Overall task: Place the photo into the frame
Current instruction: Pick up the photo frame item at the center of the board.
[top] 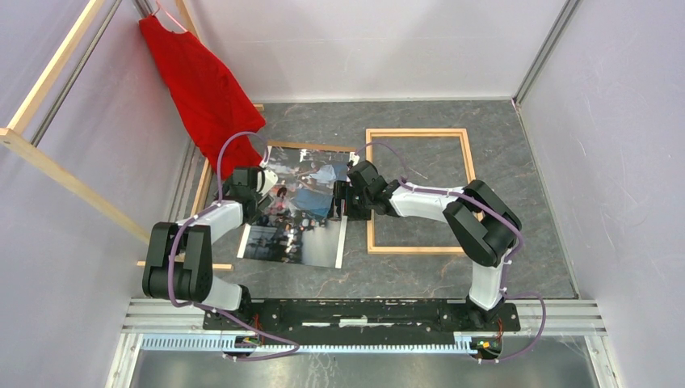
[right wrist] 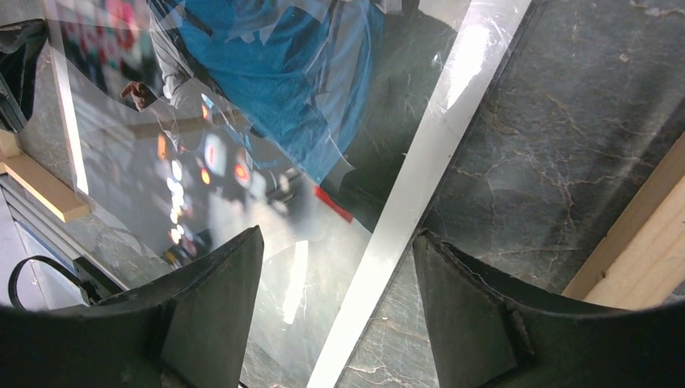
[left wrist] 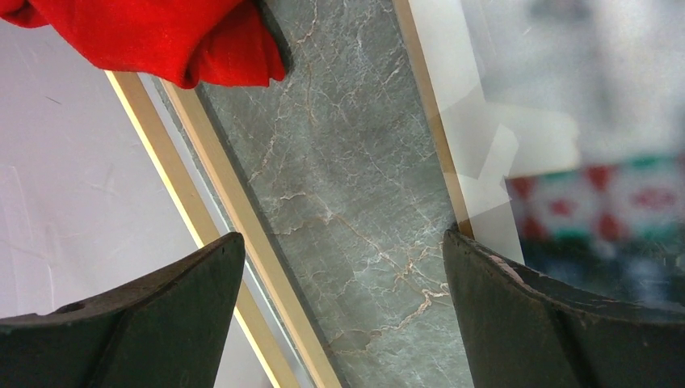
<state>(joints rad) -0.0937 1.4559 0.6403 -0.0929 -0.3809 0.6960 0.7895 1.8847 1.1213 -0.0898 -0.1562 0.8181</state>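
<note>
Grey marbled stone makes up the surface (top: pixel 323 279), and in the top view the photo (top: pixel 303 214) lies flat on it, picture side up, left of centre. The frame (top: pixel 416 132) lies flat just to the photo's right, with bare stone showing inside it. A red garment (top: pixel 206 89) hangs at the back left. The left jaws reach over the photo's left edge and the right jaws over its right edge, between the photo and the frame. From the left wrist, the left jaws stand wide apart with only stone between them. One finger (left wrist: pixel 161 315) is over a pale wooden strip (left wrist: pixel 226 218) by the wall. The other finger (left wrist: pixel 549 323) is at the photo's white border, and I cannot tell whether it touches. The print itself is blurred on the right, and the garment's hem is at the top. From the right wrist, the right jaws are apart and clamp nothing; they straddle the photo's white right border. One finger (right wrist: pixel 210 315) hangs over the glossy print and the other (right wrist: pixel 476 315) over bare stone. The frame's wooden rail shows at the lower right.
</note>
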